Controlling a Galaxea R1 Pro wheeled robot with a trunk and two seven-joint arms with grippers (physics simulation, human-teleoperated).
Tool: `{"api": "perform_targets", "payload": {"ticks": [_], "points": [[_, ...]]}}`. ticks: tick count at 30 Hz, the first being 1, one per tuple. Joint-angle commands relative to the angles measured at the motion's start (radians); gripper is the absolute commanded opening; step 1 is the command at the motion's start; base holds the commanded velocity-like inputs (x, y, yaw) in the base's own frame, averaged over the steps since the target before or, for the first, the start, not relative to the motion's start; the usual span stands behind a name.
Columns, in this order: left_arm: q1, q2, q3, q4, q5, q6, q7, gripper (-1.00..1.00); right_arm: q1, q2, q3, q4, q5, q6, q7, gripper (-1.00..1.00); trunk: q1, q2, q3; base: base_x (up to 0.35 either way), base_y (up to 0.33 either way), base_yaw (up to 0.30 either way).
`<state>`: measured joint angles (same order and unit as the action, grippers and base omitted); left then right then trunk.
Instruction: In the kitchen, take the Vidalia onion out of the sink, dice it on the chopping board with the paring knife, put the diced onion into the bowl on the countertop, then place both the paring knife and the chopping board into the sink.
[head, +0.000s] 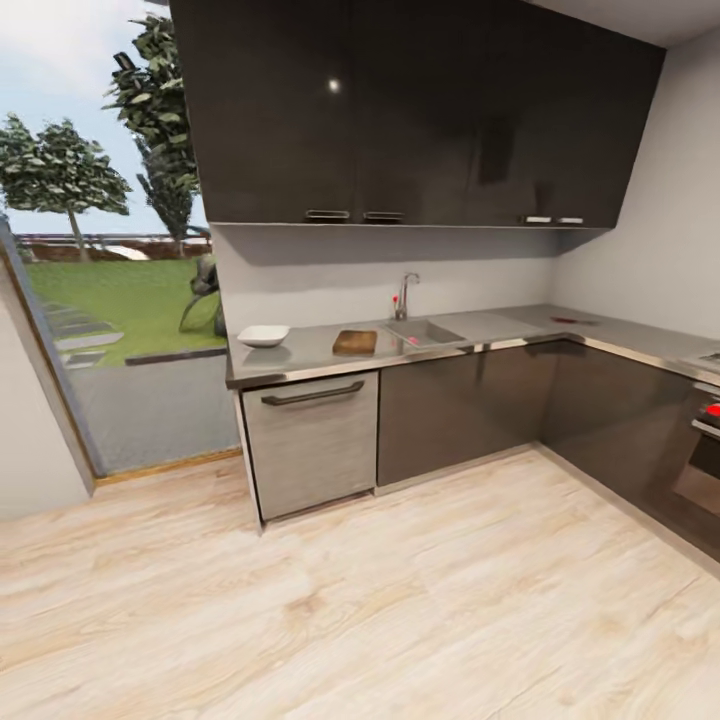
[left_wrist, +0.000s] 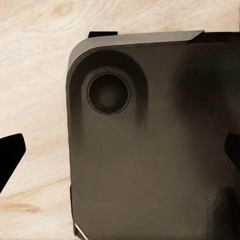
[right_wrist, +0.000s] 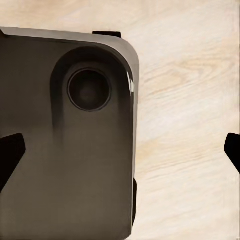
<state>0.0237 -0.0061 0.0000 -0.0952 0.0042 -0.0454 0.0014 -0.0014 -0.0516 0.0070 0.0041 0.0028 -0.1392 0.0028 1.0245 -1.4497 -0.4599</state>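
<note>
Across the room, the sink (head: 428, 331) is set into the countertop (head: 300, 366), with a chrome tap (head: 406, 295) behind it. The Vidalia onion shows as a small pinkish-red thing in the sink. The brown chopping board (head: 355, 342) lies just left of the sink. Further left stands the white bowl (head: 263, 335). The paring knife is too small to make out; a small reddish thing (head: 572, 320) lies on the counter at the far right. My left gripper (left_wrist: 122, 152) and right gripper (right_wrist: 122, 152) both hang open over my own dark base (left_wrist: 150, 150), with nothing between their fingers.
A light wood floor (head: 400, 600) stretches between me and the cabinets. A steel dishwasher front (head: 312, 440) sits under the bowl. The counter turns along the right wall to an oven (head: 705, 450). A large window opening (head: 110, 300) is at the left.
</note>
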Motion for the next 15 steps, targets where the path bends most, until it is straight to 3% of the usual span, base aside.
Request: {"api": "perform_targets", "payload": {"ticks": [1, 15], "points": [[0.0, 0.0, 0.0, -0.001, 0.0, -0.001, 0.0, 1.0, 0.0, 0.0, 0.001, 0.0, 0.0, -0.003, 0.0, 1.0, 0.001, 0.0, -0.001, 0.283, -0.24, 0.217], [0.0, 0.0, 0.0, -0.001, 0.0, -0.001, 0.0, 1.0, 0.0, 0.0, 0.001, 0.0, 0.0, -0.003, 0.0, 1.0, 0.001, 0.0, -0.001, 0.277, -0.248, 0.217]]}}
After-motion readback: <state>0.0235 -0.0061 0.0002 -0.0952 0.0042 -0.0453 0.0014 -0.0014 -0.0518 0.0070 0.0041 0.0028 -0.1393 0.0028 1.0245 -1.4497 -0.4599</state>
